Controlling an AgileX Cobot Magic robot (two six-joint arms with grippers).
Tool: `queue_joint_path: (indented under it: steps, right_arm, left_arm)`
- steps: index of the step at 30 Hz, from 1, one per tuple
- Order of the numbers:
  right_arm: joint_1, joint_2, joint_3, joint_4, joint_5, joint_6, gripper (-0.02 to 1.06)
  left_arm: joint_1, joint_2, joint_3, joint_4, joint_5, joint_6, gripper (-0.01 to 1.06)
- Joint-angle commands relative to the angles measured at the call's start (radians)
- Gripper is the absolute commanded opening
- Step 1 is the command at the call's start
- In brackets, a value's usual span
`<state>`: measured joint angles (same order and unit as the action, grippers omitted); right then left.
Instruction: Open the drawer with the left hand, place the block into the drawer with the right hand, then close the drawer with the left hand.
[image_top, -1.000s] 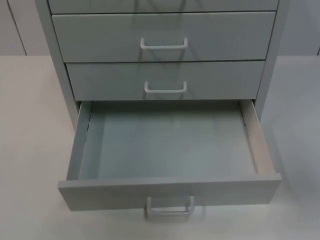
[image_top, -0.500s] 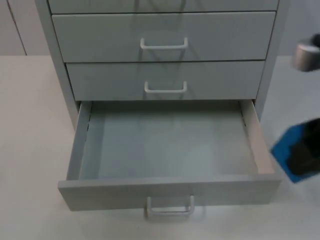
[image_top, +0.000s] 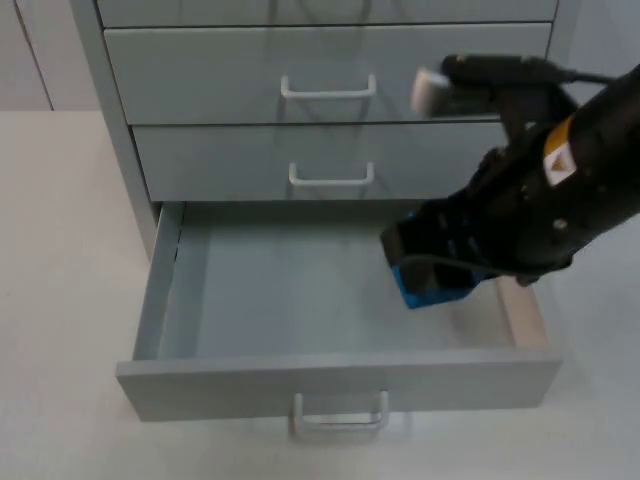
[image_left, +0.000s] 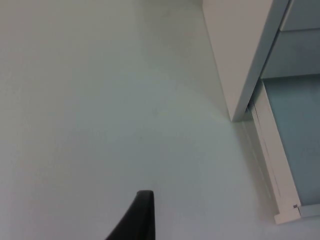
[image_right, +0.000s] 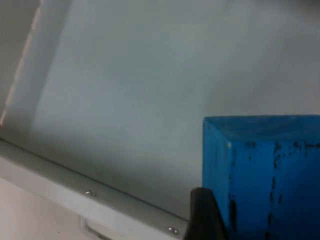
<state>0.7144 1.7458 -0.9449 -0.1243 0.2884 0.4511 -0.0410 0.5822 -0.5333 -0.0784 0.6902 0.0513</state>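
Risk begins at the near edge: the drawer (image_top: 335, 300) stands pulled out, its front panel and handle (image_top: 340, 412) nearest the camera, and its floor is bare. A release from the present height would probably let the blue block (image_top: 428, 282) bounce or tip against the right side wall, which lies just beside it. A further danger is the arm's bulk striking that wall or the shut drawer front above during descent.

Farther in, the right gripper (image_top: 425, 262) hangs over the right part of the drawer, jaws closed on the block, reaching in from the far right. In the right wrist view the block (image_right: 262, 175) sits beside a fingertip (image_right: 205, 215) above the drawer floor.

Left gripper (image_left: 137, 220) waits over the tabletop (image_left: 100, 100) left of the cabinet (image_left: 240, 45); its jaws are open.
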Motion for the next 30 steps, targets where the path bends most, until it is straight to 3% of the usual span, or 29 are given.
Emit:
queue_joint_path:
  steps: [1,14,17,18,23,26,30]
  right_arm:
    - [0.006,0.037,-0.023,-0.007,-0.022,0.001,0.00]
    - [0.006,0.192,-0.100,-0.101,-0.025,0.039,0.00]
    - [0.006,0.192,-0.100,-0.110,-0.025,0.039,0.15]
    - [0.006,0.192,-0.100,-0.110,-0.025,0.039,0.15]
    - [0.006,0.192,-0.100,-0.110,-0.030,0.039,0.64]
    - [0.006,0.190,-0.102,-0.110,-0.030,0.039,0.74]
    - [0.006,0.154,-0.111,-0.110,-0.004,0.039,0.75]
  left_arm:
    - [0.002,-0.006,0.004,-0.007,-0.020,-0.004,1.05]
    - [0.002,-0.006,0.004,-0.007,-0.022,-0.004,1.05]
    - [0.002,-0.006,0.004,-0.007,-0.022,-0.004,1.05]
    - [0.002,-0.006,0.004,-0.007,-0.022,-0.004,1.05]
    - [0.002,-0.006,0.004,-0.009,-0.022,-0.004,1.05]
    - [0.002,-0.006,0.004,-0.009,-0.022,-0.004,1.05]
    - [0.002,-0.006,0.004,-0.009,-0.022,-0.004,1.05]
